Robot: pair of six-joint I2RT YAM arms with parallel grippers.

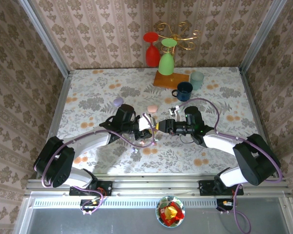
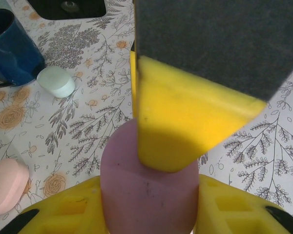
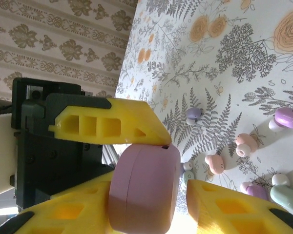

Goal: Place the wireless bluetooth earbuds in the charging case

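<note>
Two grippers meet at the pink case (image 3: 144, 185): left gripper (image 2: 149, 214) clamps it, right gripper (image 1: 162, 126) has its jaws narrowly around it, can't tell if squeezing. Loose earbuds (image 3: 215, 163) lie just in front of the case, blue mug (image 1: 183, 90) farther back.

On the flowered bench (image 1: 88, 92), far edge: wooden board (image 1: 162, 80) carrying an upturned green glass (image 1: 166, 58), red glass (image 1: 152, 49) just beside, gold rack (image 1: 183, 34) behind; navy mug (image 1: 183, 90) near a pale cup (image 1: 197, 80).
</note>
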